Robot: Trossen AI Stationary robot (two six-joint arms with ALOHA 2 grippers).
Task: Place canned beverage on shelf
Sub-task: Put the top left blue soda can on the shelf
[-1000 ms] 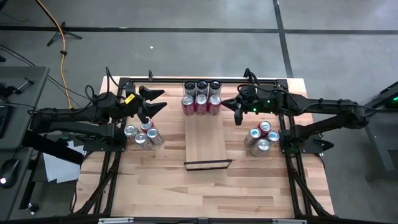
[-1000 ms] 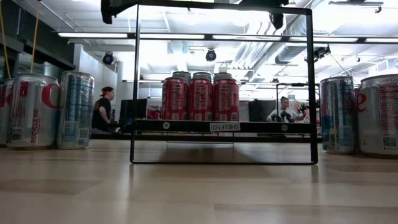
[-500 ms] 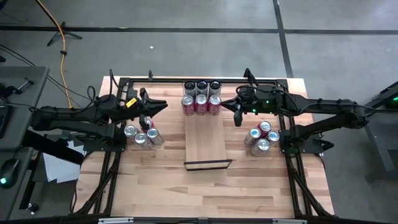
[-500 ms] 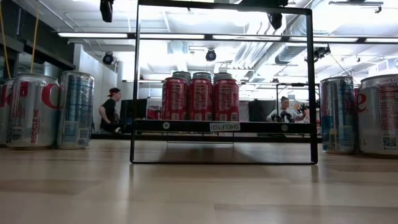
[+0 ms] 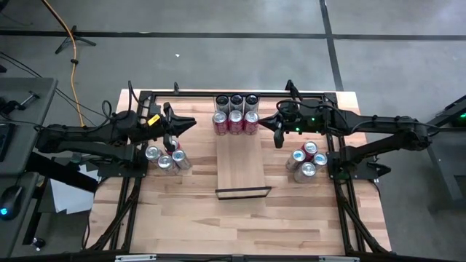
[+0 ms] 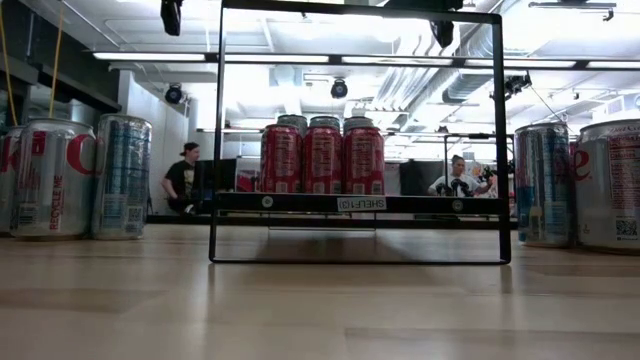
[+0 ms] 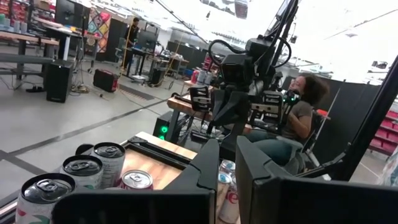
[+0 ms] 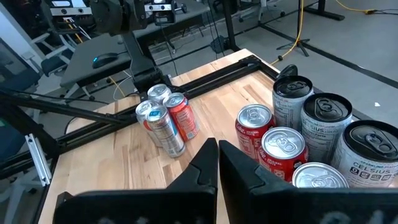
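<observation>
The shelf (image 5: 242, 166) is a pale board lying along the middle of the table, with a black lip (image 5: 243, 193) at its near end. Six cans (image 5: 235, 115) stand on its far end, three red ones in front of three dark ones. More cans stand on the table in a left cluster (image 5: 166, 156) and a right cluster (image 5: 306, 161). My left gripper (image 5: 191, 122) hovers shut above and behind the left cluster, holding nothing. My right gripper (image 5: 263, 121) hovers shut beside the shelf's cans, right of them, also holding nothing.
A black frame (image 5: 240, 93) runs along the table's far edge and down both sides. The shelf's near half (image 5: 242, 175) is bare board. In the low view the shelf's cans (image 6: 322, 158) show through a black frame (image 6: 355, 203). People (image 6: 182, 185) are in the room behind.
My left gripper has shut on nothing, its fingers going from wide apart to together, while staying above the left can cluster. No can has moved. My right gripper has kept still.
</observation>
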